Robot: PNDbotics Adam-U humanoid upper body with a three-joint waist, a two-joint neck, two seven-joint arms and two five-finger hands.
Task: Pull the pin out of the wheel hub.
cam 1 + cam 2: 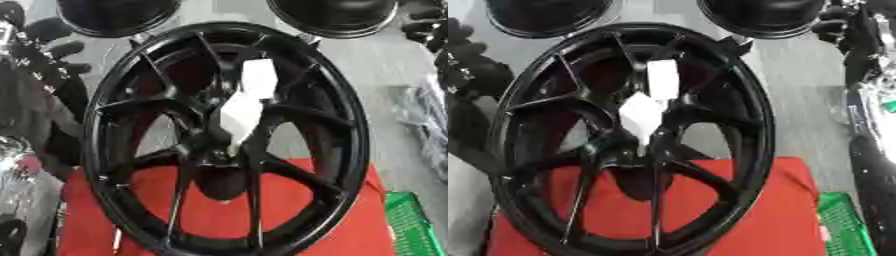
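Left hand (54, 47) is showing at the upper left edge as dark, blurred fingers lying beside the rim, and I cannot tell how far they are curled or whether they are touching anything. Right hand (837, 22) is showing at the upper right corner as a dark shape, equally hard to read.

One black wheel hub (223, 140) is standing tilted in the middle, filling most of both views, its lower rim running off the bottom edge. One red surface (297, 215) is lying under and behind it on the tabletop (394, 65), showing through the gaps between the spokes. Two round black objects (118, 15) are sitting at the top edge, both cut off. One green crate (411, 225) is peeking in at the lower right, mostly out of frame. One white pin is sticking out at the centre of the spokes, its lower end meeting the hub's middle.
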